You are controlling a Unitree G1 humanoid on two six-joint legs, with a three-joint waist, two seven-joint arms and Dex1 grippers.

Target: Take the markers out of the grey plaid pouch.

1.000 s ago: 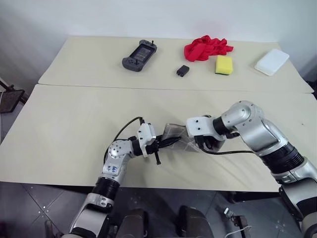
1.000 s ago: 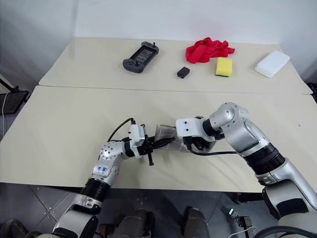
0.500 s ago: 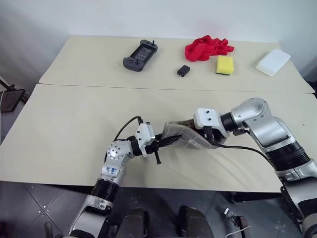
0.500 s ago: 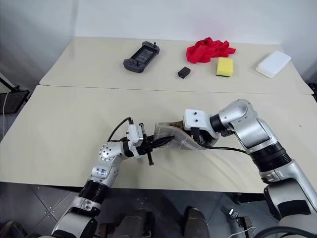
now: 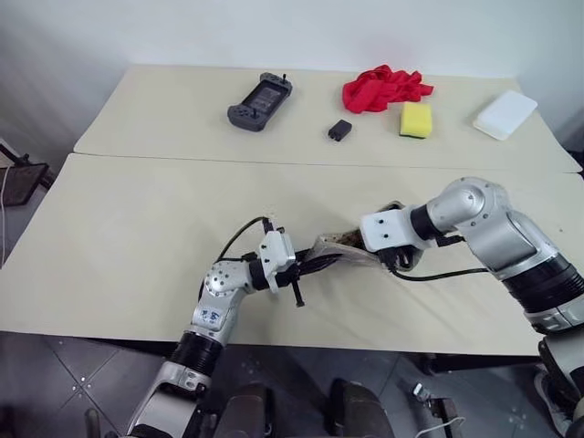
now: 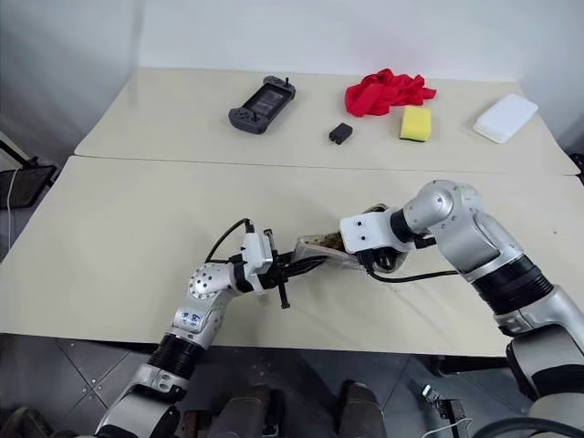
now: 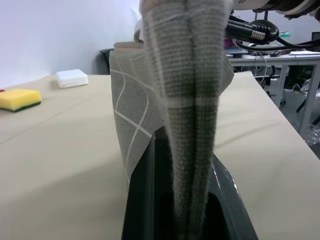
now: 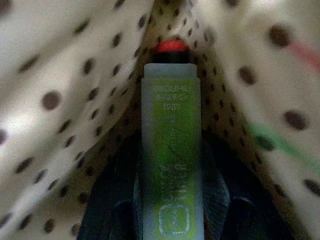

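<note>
The grey plaid pouch (image 5: 339, 249) is hanging just above the near table (image 5: 119, 237), stretched between the two grippers, its mouth turned toward the right arm. From the head views it is reading as a short grey strip with a sliver of tan lining at the open end; the left wrist view is giving the fabric itself, white grid lines on grey, its edge folded and pinched between the left gripper (image 7: 186, 200) fingers, which are clamped shut on it. The right gripper (image 6: 372, 260) is sitting at the pouch mouth, and its fingers are hidden from the head views by the wrist housing. The right wrist view is looking inside instead: dotted lining all round, and a pale green marker (image 8: 171, 150) lying between the dark fingers (image 8: 112, 200), which are closing on its barrel. A red marker (image 8: 171, 46) tip is peeking out just past the green one, deeper in the pouch. On the far table a game controller (image 5: 259, 101), a small black box (image 5: 338, 130), a red cloth (image 5: 383, 87), a yellow sponge (image 5: 415, 119) and a white block (image 5: 502, 113) are lying well apart from the arms.
</note>
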